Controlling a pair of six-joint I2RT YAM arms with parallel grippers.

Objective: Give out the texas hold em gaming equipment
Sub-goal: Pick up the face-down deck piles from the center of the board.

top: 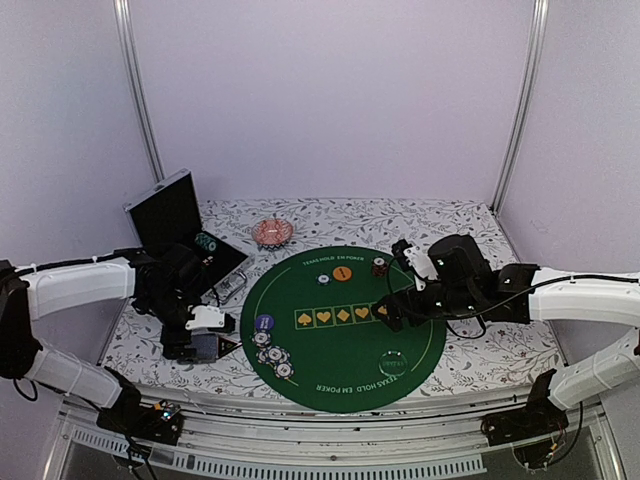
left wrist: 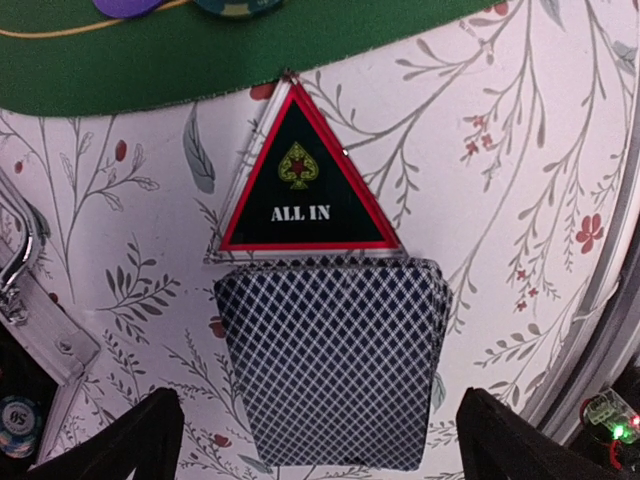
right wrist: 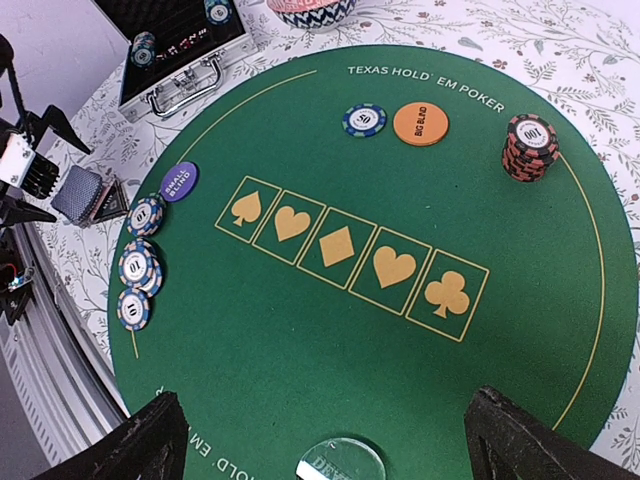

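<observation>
A crosshatch-backed card deck [left wrist: 332, 362] touches a triangular "ALL IN" marker [left wrist: 303, 180]; the round green felt mat [right wrist: 330, 340] reads "TEXAS HOLD'EM POKER". Left fingers [left wrist: 130, 440] and right fingers [right wrist: 150, 445] spread wide, empty.

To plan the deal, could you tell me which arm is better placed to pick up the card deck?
Left: its open fingers straddle the deck from above, while the right arm hangs over the green mat.

Floral cloth [top: 470, 225] covers table. Round green mat [top: 340, 350] lies on cloth, centre. Pink patterned dish [top: 272, 232] on cloth, just beyond mat's far-left edge. Open metal case [top: 165, 215] at far left, lid raised, handle side toward mat. Two metal posts [top: 140, 100] stand against pale back wall [top: 330, 100].
</observation>
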